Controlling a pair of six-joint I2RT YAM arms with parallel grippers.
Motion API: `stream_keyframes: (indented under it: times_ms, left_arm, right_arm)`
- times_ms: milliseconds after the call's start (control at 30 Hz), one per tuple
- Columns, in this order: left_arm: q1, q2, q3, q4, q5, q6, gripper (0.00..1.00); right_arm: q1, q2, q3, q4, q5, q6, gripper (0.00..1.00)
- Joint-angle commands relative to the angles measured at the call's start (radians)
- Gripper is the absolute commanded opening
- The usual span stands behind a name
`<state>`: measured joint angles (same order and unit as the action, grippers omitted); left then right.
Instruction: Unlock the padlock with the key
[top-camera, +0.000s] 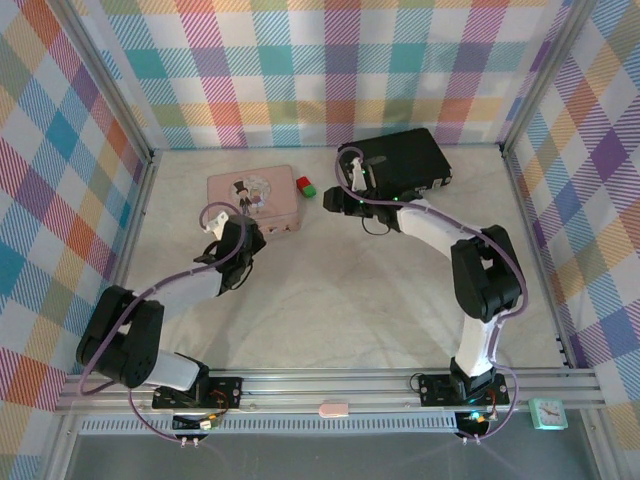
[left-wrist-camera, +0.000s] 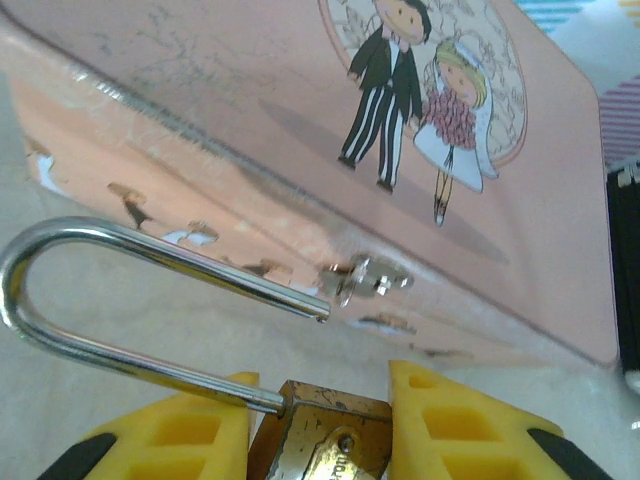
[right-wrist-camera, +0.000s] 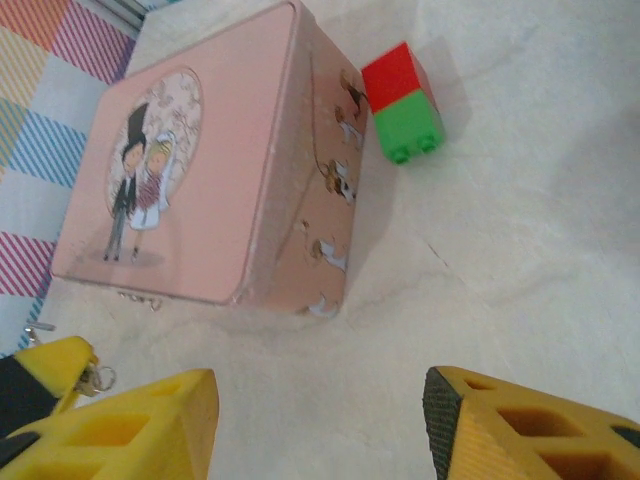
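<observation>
1. left claw (left-wrist-camera: 322, 400), bottom edge of left wrist view: yellow fingers (left-wrist-camera: 170, 435) pinch the padlock (left-wrist-camera: 320, 440) by its brass body, one finger each side.
2. shackle (left-wrist-camera: 200, 265) stands open: one leg in the body, free end up at mid-frame, loop reaching to the left edge, over the pale surface (left-wrist-camera: 50, 400).
3. behind it, across the upper frame: pink tin (left-wrist-camera: 250, 120) w/ bride & groom pic on the lid. its small metal latch (left-wrist-camera: 365, 280) sits just beside the shackle's free end; can't tell if touching.
4. right claw (right-wrist-camera: 320, 410), bottom of right wrist view: fingers spread wide, over bare surface.
5. same view: tin at upper left, red cube (right-wrist-camera: 392, 75) touching green cube (right-wrist-camera: 408, 125) at top centre, just right of the tin, apart from it.
6. lower left corner there: left claw's yellow finger w/ a small silvery bit (right-wrist-camera: 95, 378) beside it; too small to tell what.
7. top view: left claw at the tin's lower edge, left of centre. right arm's wrist is right of the cubes, by a black box (top-camera: 410, 160).
</observation>
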<state>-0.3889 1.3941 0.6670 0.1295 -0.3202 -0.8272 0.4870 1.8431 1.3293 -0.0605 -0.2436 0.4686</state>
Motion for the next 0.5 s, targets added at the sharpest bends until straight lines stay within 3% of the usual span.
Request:
stream_keyframes:
  times_ms: [0,100,233,467]
  left_arm:
    - [0.004,-0.07,-0.042,-0.092,0.068,0.055,0.23]
    - [-0.025,-0.101,-0.05,-0.132,0.148,0.114,0.23]
    - [-0.135,-0.087,0.001,-0.209,0.189,0.197,0.24]
    - [-0.358,0.145,0.173,-0.233,0.244,0.267,0.24]
  right_arm:
    - [-0.007,-0.079,-0.056,-0.028,0.028,-0.048,0.57]
    - [-0.015,-0.117,-0.11,-0.051,0.049,-0.058,0.58]
    - [-0.026,-0.155,-0.173,-0.067,0.08,-0.061,0.58]
    - [-0.042,-0.214,-0.251,-0.061,0.124,-0.052,0.59]
